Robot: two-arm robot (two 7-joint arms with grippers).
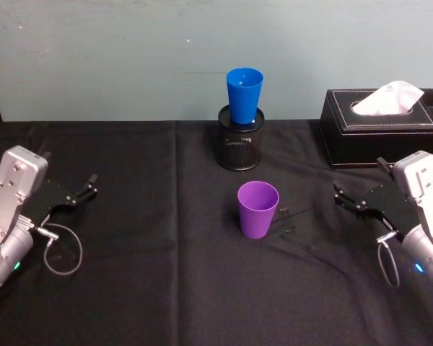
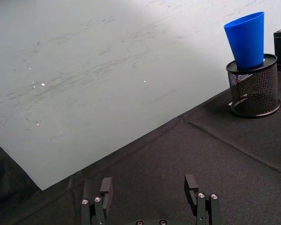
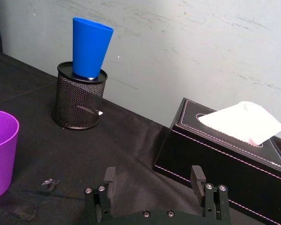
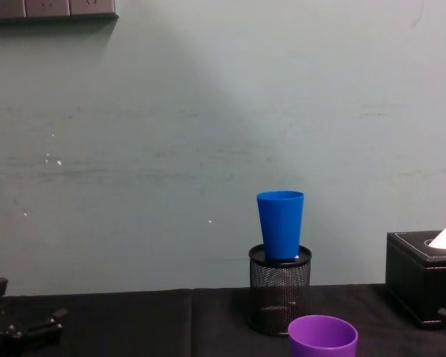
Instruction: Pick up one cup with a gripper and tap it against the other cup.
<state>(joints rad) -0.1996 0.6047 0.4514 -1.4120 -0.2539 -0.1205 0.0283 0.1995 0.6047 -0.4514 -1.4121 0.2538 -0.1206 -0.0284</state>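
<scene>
on the tabletop [image 1: 166, 281] the purple cup [image 1: 257, 209] stands upright, left of your right tool [image 1: 339, 196], spread and nearer than the spread left tool [image 1: 85, 189]; blue cup [image 1: 244, 94] sits beyond it.

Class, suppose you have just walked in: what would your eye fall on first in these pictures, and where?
The blue cup stands out first, perched on the black mesh holder at back centre. The purple cup sits upright on the black cloth in front of it. The left pincer and right pincer rest open at either side.
</scene>
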